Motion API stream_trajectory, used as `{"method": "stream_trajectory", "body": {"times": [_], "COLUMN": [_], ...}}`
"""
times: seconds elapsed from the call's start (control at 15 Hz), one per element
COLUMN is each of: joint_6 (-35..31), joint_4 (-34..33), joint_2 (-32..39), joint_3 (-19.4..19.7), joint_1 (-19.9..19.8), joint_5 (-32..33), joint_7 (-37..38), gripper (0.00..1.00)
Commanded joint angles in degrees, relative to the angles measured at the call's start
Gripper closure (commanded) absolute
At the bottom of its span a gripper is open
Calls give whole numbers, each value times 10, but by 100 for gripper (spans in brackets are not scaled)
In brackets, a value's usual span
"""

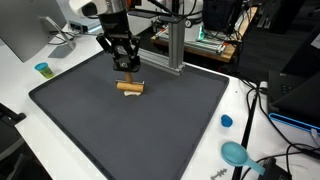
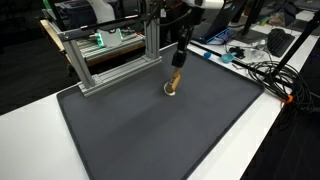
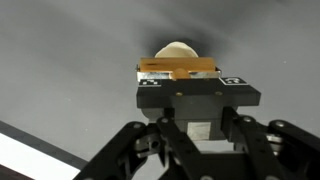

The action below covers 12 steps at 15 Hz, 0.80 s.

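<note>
I have the gripper [image 1: 126,70] well above the far half of the dark mat [image 1: 100,130], directly above the wooden piece [image 1: 130,87], so the piece lies straight below the fingertips and not off to either side. In the wrist view the piece [image 3: 177,68] shows as a brown bar crossing the picture just beyond the gripper [image 3: 191,80], with a pale rounded part behind it. An upright wooden stick runs from the bar up to the fingers, and they close on that stick. In an exterior view the bar lies flat and level over the pale rounded part, its length running roughly along the mat's far edge. From another exterior view the piece [image 2: 174,84] reaches from the gripper [image 2: 178,66] down to the mat [image 2: 150,140]. The jaws are drawn in on the piece. I judge they grip it across its narrow width, though I cannot tell whether it is clear of the mat or resting on it. The aluminium frame [image 1: 175,45] stands just behind the arm, close on the far side. The small blue cup [image 1: 42,69] and the blue cap [image 1: 226,121] sit well apart, off the mat's edges.
</note>
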State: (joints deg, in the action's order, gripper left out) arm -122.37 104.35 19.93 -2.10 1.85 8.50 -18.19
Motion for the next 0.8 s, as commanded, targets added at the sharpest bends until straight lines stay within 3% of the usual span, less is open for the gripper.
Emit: {"method": "stream_trajectory", "body": {"times": [0.0,0.73], "joint_6": [2,43], "joint_4": [-7,-61], "joint_2": [7,77], "joint_3": [-2,-4], "joint_1": [-2,-11], "joint_5": [8,-6], "joint_7": [6,-10], "gripper": [78,78]}}
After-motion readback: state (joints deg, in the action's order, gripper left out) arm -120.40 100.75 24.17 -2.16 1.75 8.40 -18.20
